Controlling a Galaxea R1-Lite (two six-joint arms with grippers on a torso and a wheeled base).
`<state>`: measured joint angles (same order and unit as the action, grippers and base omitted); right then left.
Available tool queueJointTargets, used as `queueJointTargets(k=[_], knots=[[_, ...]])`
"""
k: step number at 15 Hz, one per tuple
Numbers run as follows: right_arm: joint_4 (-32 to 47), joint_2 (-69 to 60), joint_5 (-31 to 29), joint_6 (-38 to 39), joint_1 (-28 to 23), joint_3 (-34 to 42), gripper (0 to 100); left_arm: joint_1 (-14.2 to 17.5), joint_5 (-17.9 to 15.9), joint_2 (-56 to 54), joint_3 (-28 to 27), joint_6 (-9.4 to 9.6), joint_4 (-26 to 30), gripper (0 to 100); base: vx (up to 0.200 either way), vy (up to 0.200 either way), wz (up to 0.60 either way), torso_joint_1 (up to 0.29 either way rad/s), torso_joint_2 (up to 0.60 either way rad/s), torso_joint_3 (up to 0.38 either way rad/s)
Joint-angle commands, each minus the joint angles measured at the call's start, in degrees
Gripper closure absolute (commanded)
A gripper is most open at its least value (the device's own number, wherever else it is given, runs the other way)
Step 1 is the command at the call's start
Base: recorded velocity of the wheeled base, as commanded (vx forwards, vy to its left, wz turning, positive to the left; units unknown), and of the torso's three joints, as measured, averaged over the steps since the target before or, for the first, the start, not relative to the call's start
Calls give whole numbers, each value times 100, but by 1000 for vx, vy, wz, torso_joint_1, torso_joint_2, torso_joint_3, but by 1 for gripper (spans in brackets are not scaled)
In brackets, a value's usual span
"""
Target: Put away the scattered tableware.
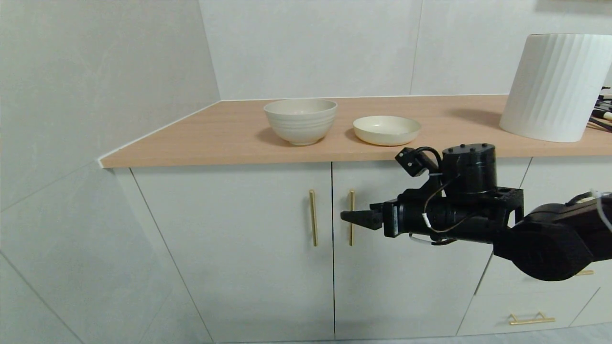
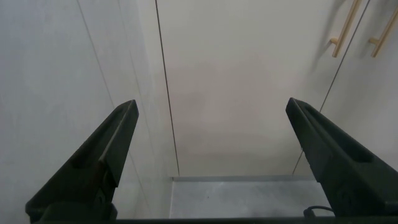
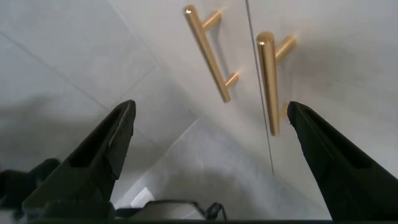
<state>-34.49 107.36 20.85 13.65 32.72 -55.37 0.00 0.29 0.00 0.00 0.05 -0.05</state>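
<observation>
A cream ribbed bowl (image 1: 300,120) and a shallow cream dish (image 1: 386,129) stand side by side on the wooden countertop (image 1: 220,138). Below the counter edge my right gripper (image 1: 350,217) is level with the two gold handles of the shut cabinet doors, its tip overlapping the right handle (image 1: 352,203). In the right wrist view this gripper (image 3: 210,109) is open, nothing between its fingers, with the left handle (image 3: 208,53) and right handle (image 3: 267,81) close ahead. My left gripper (image 2: 211,104) is open and empty, low before the left cabinet door (image 2: 249,93).
A tall white ribbed container (image 1: 557,86) stands at the counter's right end, with dark utensils (image 1: 602,114) behind it. Tiled walls close the corner on the left. A drawer with a gold pull (image 1: 531,318) sits low on the right. Grey floor (image 2: 236,199) lies below the doors.
</observation>
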Motion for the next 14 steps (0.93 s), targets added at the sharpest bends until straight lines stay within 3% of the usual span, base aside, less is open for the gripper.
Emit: queueJointTargets(k=[1, 6, 14], knots=[[-190, 584, -37, 6, 68, -53, 0, 0, 6, 9, 0, -5, -4, 0, 0, 0, 0, 0, 0, 0], [-946, 1032, -274, 50, 68, -53, 0, 0, 6, 9, 0, -5, -4, 0, 0, 0, 0, 0, 0, 0], [-1262, 1138, -265, 718, 77, -176, 0, 0, 6, 9, 0, -5, -4, 0, 0, 0, 0, 0, 0, 0]])
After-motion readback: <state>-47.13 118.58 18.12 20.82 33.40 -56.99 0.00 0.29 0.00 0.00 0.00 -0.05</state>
